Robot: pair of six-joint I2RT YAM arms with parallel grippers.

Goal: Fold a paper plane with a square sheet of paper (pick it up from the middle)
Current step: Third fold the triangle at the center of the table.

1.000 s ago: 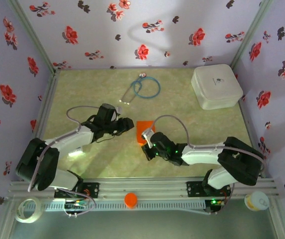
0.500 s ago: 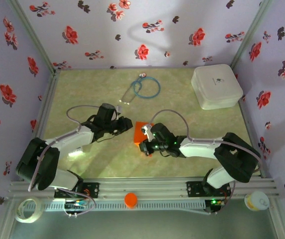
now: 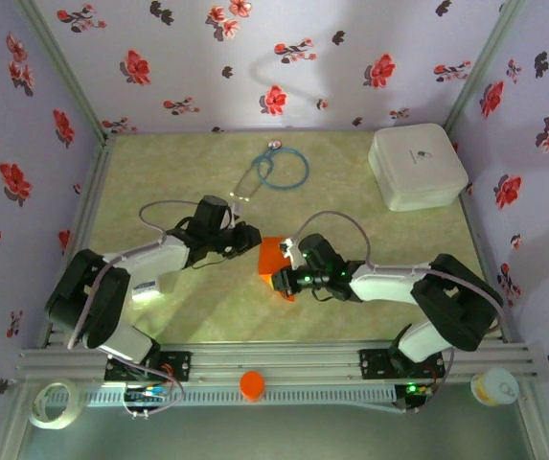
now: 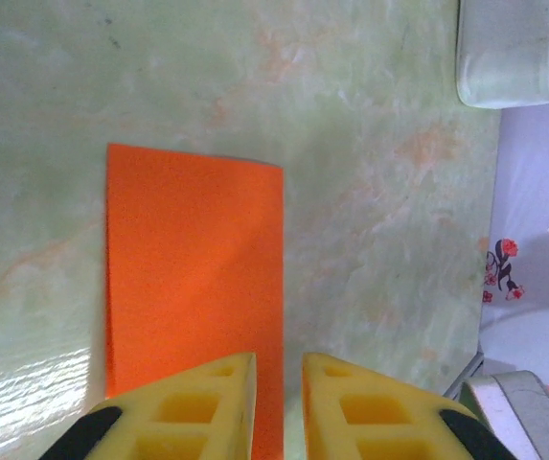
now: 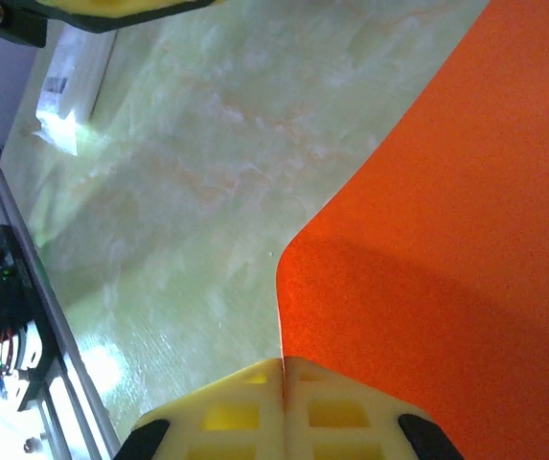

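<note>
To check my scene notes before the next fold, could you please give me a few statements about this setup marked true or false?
The right gripper is shut on an edge of the square sheet of paper. True.
The white box sits at the near left corner of the table. False: far right corner.
The blue stethoscope lies on the paper. False: it lies apart, farther back.
The left gripper has its fingers slightly apart. True.

The square sheet of paper shows matt, smooth orange against the glossy marbled-green bench, with a white box of smooth plastic and a front rail of bare metal.
</note>
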